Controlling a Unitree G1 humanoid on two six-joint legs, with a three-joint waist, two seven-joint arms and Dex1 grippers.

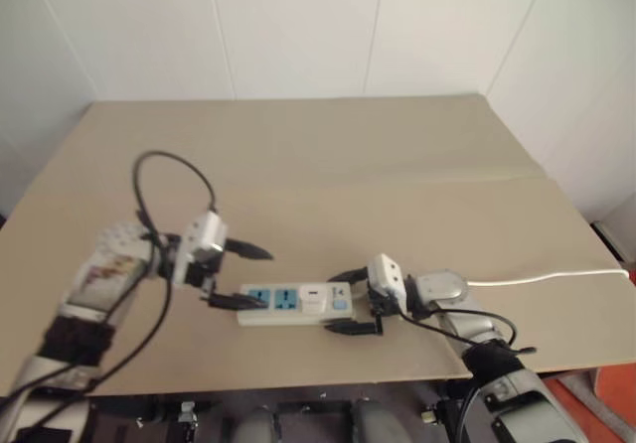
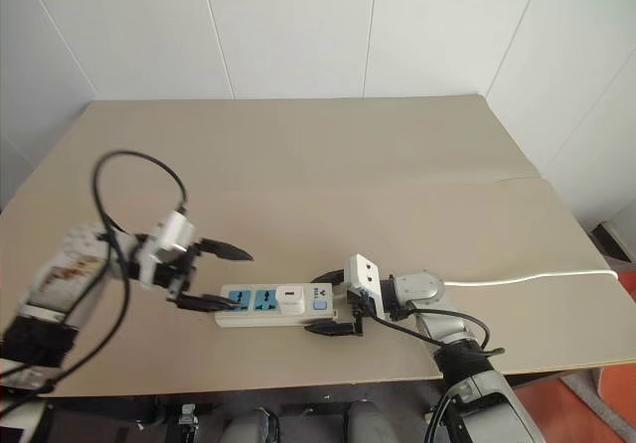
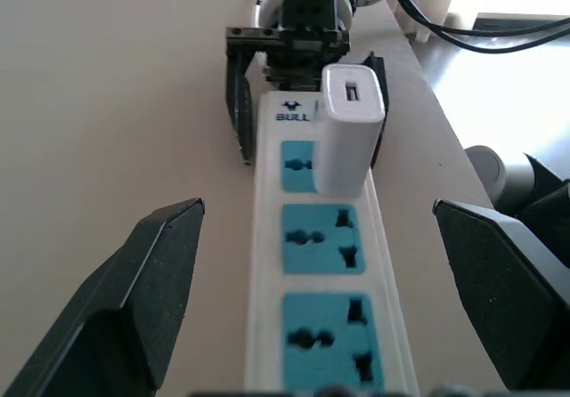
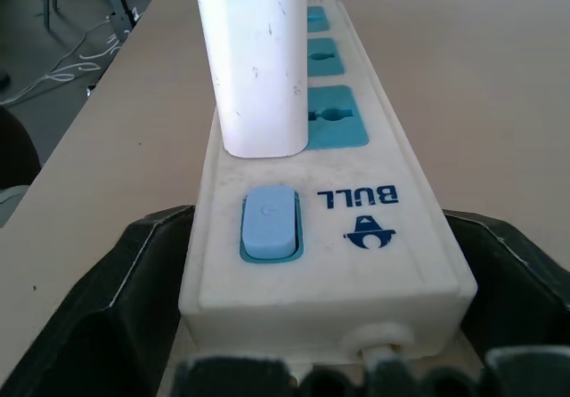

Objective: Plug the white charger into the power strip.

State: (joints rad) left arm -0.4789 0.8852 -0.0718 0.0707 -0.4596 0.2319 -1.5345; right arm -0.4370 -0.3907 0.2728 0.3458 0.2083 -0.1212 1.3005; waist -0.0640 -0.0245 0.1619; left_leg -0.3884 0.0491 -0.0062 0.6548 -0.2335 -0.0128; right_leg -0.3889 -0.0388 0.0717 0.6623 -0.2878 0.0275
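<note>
The left gripper (image 1: 241, 276) is hanging with its jaws spread wide and holding nothing, poised just above the free end of the power strip (image 1: 294, 303), one black finger low beside that end and the other lifted clear. The right gripper (image 1: 350, 304) is also standing with jaws wide, its fingers (image 4: 134, 281) flanking the switch end of the strip; whether they are actually pressing its sides I cannot tell. Between the two, the white charger (image 3: 349, 130) is standing upright in the socket nearest the switch (image 4: 269, 223), its base sitting down on the blue face, so the plugging looks done and the step in hand is a clean withdrawal. To do it well, the left arm should be going up and away from the strip rather than sweeping across it, keeping its low finger from catching the strip's end. The right should be backing out straight along the desk (image 1: 328, 175), clear of the thin cable (image 1: 547, 278).
</note>
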